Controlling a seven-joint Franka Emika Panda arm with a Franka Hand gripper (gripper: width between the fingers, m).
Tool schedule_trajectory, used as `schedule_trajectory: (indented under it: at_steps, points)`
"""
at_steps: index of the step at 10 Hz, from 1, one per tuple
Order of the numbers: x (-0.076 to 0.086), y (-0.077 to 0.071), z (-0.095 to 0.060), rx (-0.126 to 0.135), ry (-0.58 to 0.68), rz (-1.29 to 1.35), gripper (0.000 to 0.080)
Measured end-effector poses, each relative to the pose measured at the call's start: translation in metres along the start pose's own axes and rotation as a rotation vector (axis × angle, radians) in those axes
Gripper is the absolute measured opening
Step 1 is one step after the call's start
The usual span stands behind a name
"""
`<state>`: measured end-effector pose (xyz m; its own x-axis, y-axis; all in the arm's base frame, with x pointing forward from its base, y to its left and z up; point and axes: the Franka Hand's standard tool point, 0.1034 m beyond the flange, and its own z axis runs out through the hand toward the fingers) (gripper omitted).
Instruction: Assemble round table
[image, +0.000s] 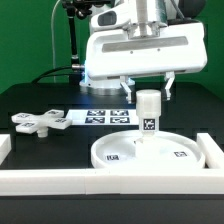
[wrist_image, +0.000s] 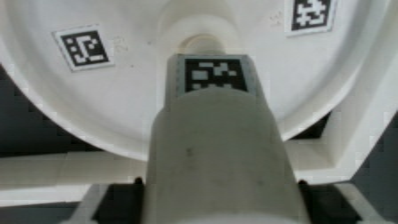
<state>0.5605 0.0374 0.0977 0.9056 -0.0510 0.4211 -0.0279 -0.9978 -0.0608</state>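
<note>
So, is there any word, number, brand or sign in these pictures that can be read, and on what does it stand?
No words, numbers or brand names: none can be read in either view.
Only black-white square tags, patterns without letters, on the leg, the round disc, the cross-shaped base and the marker board.

Exterior: frontal, slightly raised, mid-range. Wrist: close, looking down; both show leg (image: 148, 112) (wrist_image: 214, 140), disc (image: 150, 159) (wrist_image: 151, 92).

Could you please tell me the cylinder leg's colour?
The cylinder leg is white, tagged black-white; best in exterior view.
</note>
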Motion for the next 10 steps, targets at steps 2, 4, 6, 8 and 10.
schedule_trajectory:
  at_steps: [2,4,6,8,10]
  points:
    - [-0.0029,0.0009,0.0055,-0.003,0.003,-0.014,0.0409]
    - [-0.0006,0.0038,0.0065,-0.01,0.023,-0.021,0.0409]
    - [0.0013,0.0043,0.0071,-0.015,0.048,-0.022,0.0409]
    - [0.0013,0.0043,0.0071,-0.015,0.048,-0.022,0.0409]
    - [0.0012,0.0044,0.0072,-0.015,0.048,-0.022,0.0614]
